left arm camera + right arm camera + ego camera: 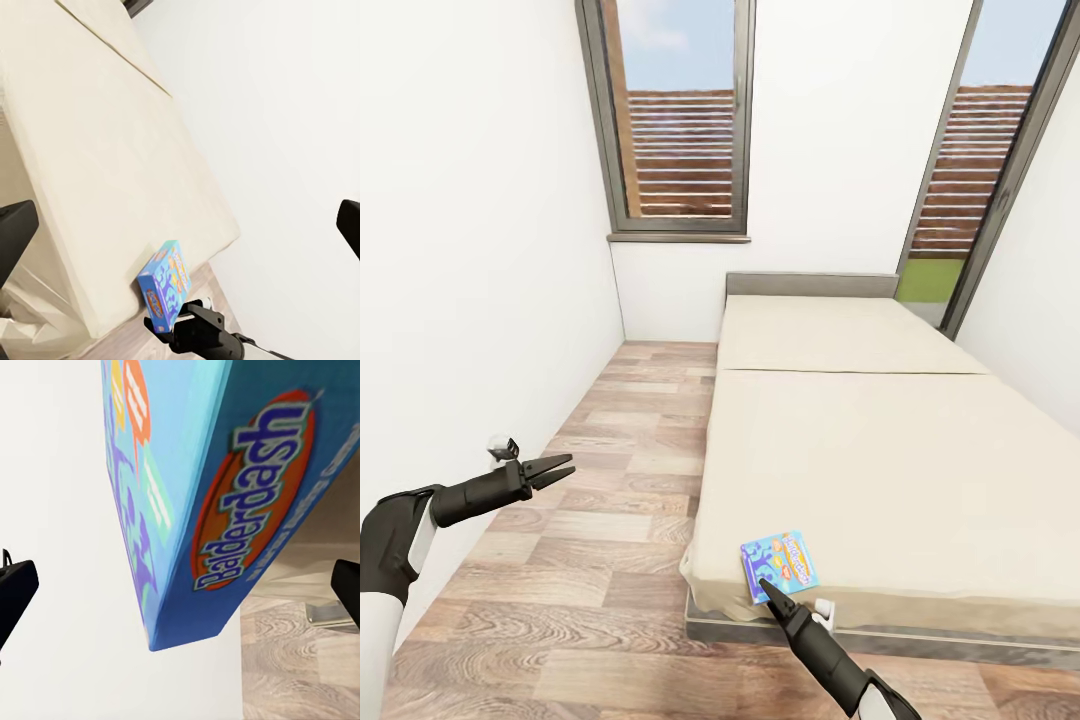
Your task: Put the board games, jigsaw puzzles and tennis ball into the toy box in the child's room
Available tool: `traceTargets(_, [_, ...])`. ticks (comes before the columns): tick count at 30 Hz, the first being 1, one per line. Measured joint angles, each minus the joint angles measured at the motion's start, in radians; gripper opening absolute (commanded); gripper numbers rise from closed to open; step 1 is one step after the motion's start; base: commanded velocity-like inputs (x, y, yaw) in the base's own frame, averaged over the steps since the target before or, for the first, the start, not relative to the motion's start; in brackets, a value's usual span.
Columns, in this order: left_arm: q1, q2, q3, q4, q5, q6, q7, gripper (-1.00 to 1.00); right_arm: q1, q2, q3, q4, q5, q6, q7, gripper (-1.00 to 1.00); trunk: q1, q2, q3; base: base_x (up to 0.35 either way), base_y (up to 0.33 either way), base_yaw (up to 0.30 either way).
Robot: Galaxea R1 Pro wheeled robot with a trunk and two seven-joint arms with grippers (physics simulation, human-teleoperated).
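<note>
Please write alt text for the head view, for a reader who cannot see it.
The right gripper reaches a light blue board game lying at the near corner of a cream bed. The left gripper hangs open over the wood-plank floor, between a white wall and the bed; two windows stand beyond.

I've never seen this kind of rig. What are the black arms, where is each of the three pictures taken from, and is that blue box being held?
A two-armed robot in a simulated bedroom. The big picture looks down from its head; the others come from cameras near each gripper. The right gripper points at a blue Balderdash board game lying at the near corner of the bed; its jaws stand apart beside the box, and no grip is evident. The left gripper hangs open over the wood floor, holding nothing.
</note>
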Motion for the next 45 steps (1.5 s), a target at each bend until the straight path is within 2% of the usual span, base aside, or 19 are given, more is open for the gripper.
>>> traceTargets(45, [0.000, -0.002, -0.001, 0.000, 0.000, 0.000, 0.002, 1.00, -0.001, 0.000, -0.001, -0.002, -0.005, -0.005, -0.001, 1.00, 0.000, 0.000, 0.000, -0.006, 0.012, 0.000])
